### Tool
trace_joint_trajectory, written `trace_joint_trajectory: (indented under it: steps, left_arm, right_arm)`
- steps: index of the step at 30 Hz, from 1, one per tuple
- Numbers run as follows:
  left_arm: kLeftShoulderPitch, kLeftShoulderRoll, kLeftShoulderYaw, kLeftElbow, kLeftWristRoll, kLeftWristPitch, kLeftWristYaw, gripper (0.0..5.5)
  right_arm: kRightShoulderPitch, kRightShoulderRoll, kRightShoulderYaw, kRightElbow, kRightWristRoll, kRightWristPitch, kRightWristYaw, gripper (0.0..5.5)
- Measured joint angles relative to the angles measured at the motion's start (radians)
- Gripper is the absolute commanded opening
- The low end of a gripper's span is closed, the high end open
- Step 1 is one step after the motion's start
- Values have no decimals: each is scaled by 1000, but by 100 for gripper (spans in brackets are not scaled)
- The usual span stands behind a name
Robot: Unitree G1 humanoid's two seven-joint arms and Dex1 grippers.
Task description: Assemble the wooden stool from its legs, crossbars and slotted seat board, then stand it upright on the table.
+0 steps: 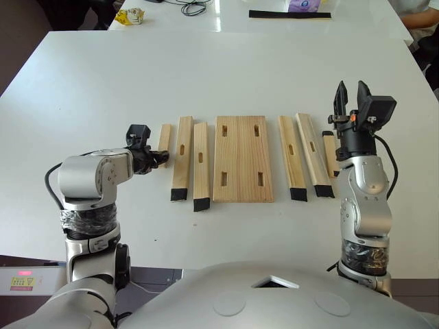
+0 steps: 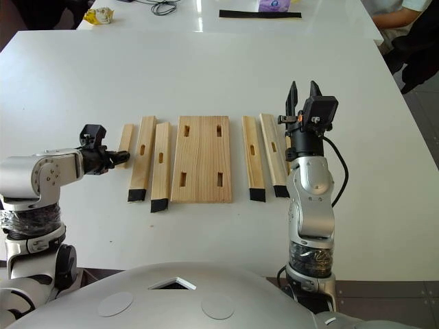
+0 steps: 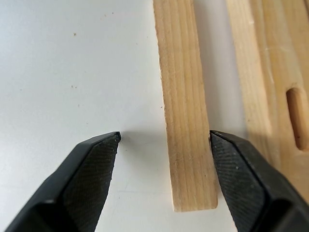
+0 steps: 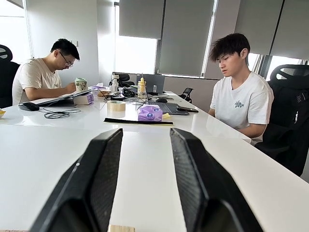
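Left gripper [image 3: 164, 136], jaws apart, straddles the short crossbar [image 3: 186, 96], leftmost of the row at centre-left. I'd centre it before squeezing, since one pad crowds the wood. Right gripper [image 1: 350, 94] stands open, about level, at far right.

You had the slotted seat board [image 2: 200, 159] lying flat in the middle of the white table [image 2: 206, 68]. The left pair of legs [image 2: 143, 159], black-tipped, lay just beside it on one side. The right pair of legs [image 2: 252, 157] lay on the other, all roughly parallel. Your left gripper [image 2: 116, 160] sat low at the near end of the short crossbar [image 2: 126, 140] at the row's left end. Your right gripper [image 2: 302, 96] stood above the row's right end, fingers apart and pointing forward.
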Motion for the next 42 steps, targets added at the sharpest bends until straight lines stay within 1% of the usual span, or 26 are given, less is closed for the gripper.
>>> trace_joint_trajectory:
  steps: [6,12,13,18,28,38,42]
  left_arm:
    - [-11,14,-13,37,0,-23,-3,338]
    - [-15,55,-51,42,-8,-19,-44,338]
    - [-15,61,-54,42,-12,-19,-49,318]
    - [-15,80,-68,45,-26,-18,-74,265]
    - [-11,88,-71,54,-26,-21,-78,133]
    - [1,94,-85,51,-25,-46,-80,132]
    - [13,85,-87,65,-5,-141,-67,132]
  right_arm:
    - [6,0,1,0,0,0,-2,182]
    - [13,3,9,-1,0,0,-4,182]
    - [14,3,9,-1,0,0,-4,182]
    - [19,4,10,-5,0,0,-6,182]
    - [25,6,13,-9,0,0,-11,182]
    - [25,7,17,-9,0,0,-13,182]
    - [25,5,17,-9,-1,-2,-13,182]
